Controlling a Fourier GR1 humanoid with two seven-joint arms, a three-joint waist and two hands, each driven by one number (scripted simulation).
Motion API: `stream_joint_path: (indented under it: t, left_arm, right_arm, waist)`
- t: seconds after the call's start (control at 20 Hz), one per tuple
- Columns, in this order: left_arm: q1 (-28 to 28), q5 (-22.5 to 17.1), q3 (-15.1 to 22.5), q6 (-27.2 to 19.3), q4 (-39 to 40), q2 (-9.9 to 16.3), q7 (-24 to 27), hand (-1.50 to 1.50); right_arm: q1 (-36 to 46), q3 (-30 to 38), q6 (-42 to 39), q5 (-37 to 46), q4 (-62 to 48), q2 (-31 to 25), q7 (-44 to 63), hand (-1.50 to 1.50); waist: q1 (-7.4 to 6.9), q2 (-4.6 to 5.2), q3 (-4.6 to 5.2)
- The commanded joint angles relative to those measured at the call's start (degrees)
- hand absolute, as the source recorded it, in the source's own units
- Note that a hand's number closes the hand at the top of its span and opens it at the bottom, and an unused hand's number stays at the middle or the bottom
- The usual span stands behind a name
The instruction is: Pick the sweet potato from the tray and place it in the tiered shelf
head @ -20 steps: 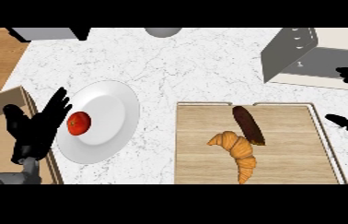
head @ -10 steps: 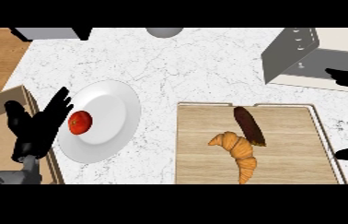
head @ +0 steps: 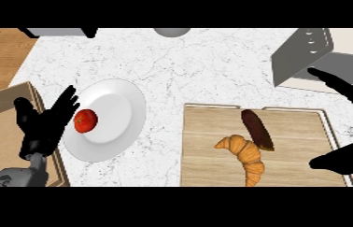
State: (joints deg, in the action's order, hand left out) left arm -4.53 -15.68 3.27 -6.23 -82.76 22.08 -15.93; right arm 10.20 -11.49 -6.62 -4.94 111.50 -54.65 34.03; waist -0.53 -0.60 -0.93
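The sweet potato (head: 257,129), dark brown and long, lies on the wooden tray (head: 207,165) just above a croissant (head: 244,156). The grey tiered shelf (head: 303,53) stands at the upper right. My right hand (head: 334,161) comes in from the right edge, open, with fingers (head: 332,79) spread near the shelf and the thumb over the tray's right side. It is right of the sweet potato and not touching it. My left hand (head: 43,125) rests open at the left edge, fingers up, holding nothing.
A white plate (head: 117,104) with a red tomato (head: 85,121) lies beside the left hand. A wooden board edge (head: 27,93) shows at far left. A grey round object (head: 172,31) sits at the top edge of the marble counter (head: 207,67).
My right hand has moved in from the right edge, leftward over the tray's right side; more of its fingers and thumb show now. Left hand and objects have not moved.
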Motion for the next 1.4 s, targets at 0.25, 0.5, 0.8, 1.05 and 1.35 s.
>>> stream_joint_path:
  t: [0.25,0.5,0.8,1.05,1.35]
  left_arm:
    - [-0.4,-0.7,0.4,0.7,6.6,-4.2,0.9,0.00]
    - [0.7,0.1,0.6,0.7,6.6,-4.2,0.5,0.00]
    - [2.8,0.2,0.7,0.7,5.5,-5.5,1.1,0.00]
    - [3.8,-0.5,-0.8,2.2,5.4,-4.3,1.6,0.00]
    - [3.3,0.7,-0.2,1.0,4.1,-5.5,0.1,0.00]
  right_arm:
    - [9.9,-11.2,0.7,9.6,-0.9,6.5,19.2,-1.50]
    - [12.3,-17.7,-1.1,14.7,-2.0,10.7,24.6,-1.50]
    - [12.1,-20.2,-0.6,19.5,-5.3,13.5,27.4,-1.50]
    - [12.0,-22.4,-0.2,23.9,-4.2,16.2,30.4,-1.50]
    - [11.8,-23.9,0.6,28.1,-9.9,20.3,27.8,-1.50]
  waist:
    - [-0.81,1.04,1.09]
    - [-0.62,0.95,1.05]
    - [-0.02,0.74,1.01]
    - [0.29,0.60,1.03]
    - [0.17,0.71,0.97]
